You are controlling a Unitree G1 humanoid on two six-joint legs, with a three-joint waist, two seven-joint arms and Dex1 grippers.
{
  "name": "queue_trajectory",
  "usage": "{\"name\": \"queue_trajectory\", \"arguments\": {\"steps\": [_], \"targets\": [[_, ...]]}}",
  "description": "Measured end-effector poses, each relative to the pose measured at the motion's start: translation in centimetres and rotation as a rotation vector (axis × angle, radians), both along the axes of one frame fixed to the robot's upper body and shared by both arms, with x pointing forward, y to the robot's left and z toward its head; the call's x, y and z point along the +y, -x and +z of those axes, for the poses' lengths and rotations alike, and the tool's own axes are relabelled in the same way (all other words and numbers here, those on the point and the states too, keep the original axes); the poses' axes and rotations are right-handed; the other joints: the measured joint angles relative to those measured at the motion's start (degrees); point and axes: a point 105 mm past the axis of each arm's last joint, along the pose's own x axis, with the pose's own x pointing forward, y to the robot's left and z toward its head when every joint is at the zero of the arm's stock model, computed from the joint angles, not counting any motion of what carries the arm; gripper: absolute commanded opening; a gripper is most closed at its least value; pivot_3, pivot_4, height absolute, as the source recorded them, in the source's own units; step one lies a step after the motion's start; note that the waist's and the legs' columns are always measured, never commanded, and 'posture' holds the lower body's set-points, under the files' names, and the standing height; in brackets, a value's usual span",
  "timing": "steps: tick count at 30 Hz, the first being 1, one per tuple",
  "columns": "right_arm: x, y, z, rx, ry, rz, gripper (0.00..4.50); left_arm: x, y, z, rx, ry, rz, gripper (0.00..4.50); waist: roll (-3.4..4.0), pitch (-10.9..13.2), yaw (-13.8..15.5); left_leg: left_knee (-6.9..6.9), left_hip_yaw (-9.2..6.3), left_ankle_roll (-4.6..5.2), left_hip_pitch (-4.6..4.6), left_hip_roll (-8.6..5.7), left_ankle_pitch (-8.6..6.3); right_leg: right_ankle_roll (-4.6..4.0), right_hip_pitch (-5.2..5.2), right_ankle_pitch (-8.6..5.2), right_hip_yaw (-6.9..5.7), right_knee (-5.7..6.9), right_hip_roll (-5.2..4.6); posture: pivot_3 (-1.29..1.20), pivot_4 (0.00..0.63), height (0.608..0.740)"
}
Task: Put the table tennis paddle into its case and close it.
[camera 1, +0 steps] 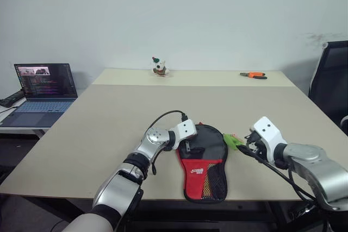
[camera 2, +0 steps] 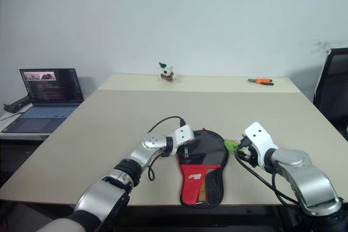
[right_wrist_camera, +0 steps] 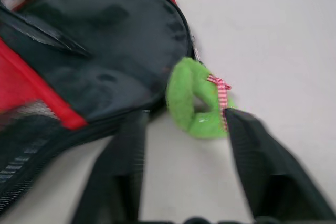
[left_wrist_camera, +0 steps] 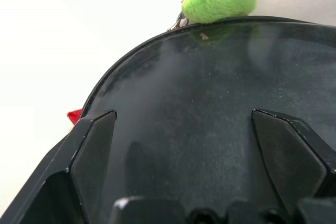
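The right gripper [right_wrist_camera: 184,174] is standing spread with nothing in it, just beside the green ring [right_wrist_camera: 197,98]. The left gripper [left_wrist_camera: 184,156] is spread wide too, resting over the black case [camera 1: 202,161], which is lying flat near the front edge of the worktop [camera 1: 109,118]. I cannot see the paddle.

If the left gripper is lifting, the case might slide.

The right wrist view is showing the ring's red checked ribbon; the eye views are showing pliers [camera 1: 253,75] far off.

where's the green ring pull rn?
In the head views the green ring pull lies on the table at the right edge of the case, just ahead of the open right hand.
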Motion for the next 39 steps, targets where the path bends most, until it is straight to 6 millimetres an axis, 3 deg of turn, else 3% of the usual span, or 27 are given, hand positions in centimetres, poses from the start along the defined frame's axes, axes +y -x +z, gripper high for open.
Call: {"name": "queue_trajectory", "arguments": {"steps": [6,12,17,24,29,34,39], "targets": [[0.3,-1.8,-1.8,-0.07,0.15,0.083,2.98,-0.1,0.0,0.1,0.001,-0.001,-0.007,4.5,-0.01,0.0,0.03,0.0,0.15,0.0,-0.09,0.0,0.0,0.01,-0.02,0.0,-0.04,-0.07,0.03,0.0,0.15,0.74],[0.7,-2.2,-3.0,-0.08,0.224,0.155,2.98,-0.1,0.0,0.2,0.0,-0.003,-0.011,4.5,0.0,0.01,0.03,0.0,0.18,0.01,-0.16,0.0,0.0,0.0,-0.06,0.01,-0.05,-0.08,0.05,0.0,0.15,0.74],[1.0,-2.4,-3.2,-0.078,0.228,0.184,2.98,-0.2,0.0,0.2,0.002,-0.004,-0.011,4.5,-0.01,0.01,0.04,0.01,0.18,0.01,-0.17,0.01,0.0,0.0,-0.06,0.01,-0.06,-0.08,0.05,0.0,0.15,0.74],[1.2,-4.2,-4.5,-0.082,0.227,0.121,2.98,-0.4,-0.1,0.2,0.006,-0.007,-0.012,4.5,0.01,0.01,0.14,0.04,0.17,0.02,-0.19,-0.02,0.0,-0.02,-0.06,0.03,-0.06,-0.06,0.05,0.0,0.15,0.74],[1.3,-5.0,-4.8,-0.077,0.216,0.092,1.83,-0.9,0.1,0.2,0.009,0.0,-0.021,4.5,0.0,0.0,0.16,0.05,0.15,0.02,-0.26,-0.03,0.0,-0.02,-0.08,0.05,-0.06,-0.07,0.05,0.0,0.15,0.74],[0.9,-5.1,-4.6,-0.075,0.21,0.08,0.06,-1.1,0.3,0.0,0.086,0.055,-0.019,4.5,0.01,0.01,0.16,0.05,0.16,0.12,-0.45,-0.03,-0.06,-0.03,-0.25,0.04,-0.06,-0.1,0.07,0.0,0.15,0.74],[0.6,-5.1,-4.2,-0.072,0.198,0.075,0.02,-1.8,1.0,-0.4,0.18,0.088,-0.047,4.5,0.02,0.01,0.13,0.05,0.2,0.35,-0.53,-0.04,-0.2,-0.04,-0.35,0.04,0.03,-0.17,0.07,0.0,0.15,0.74]]}}
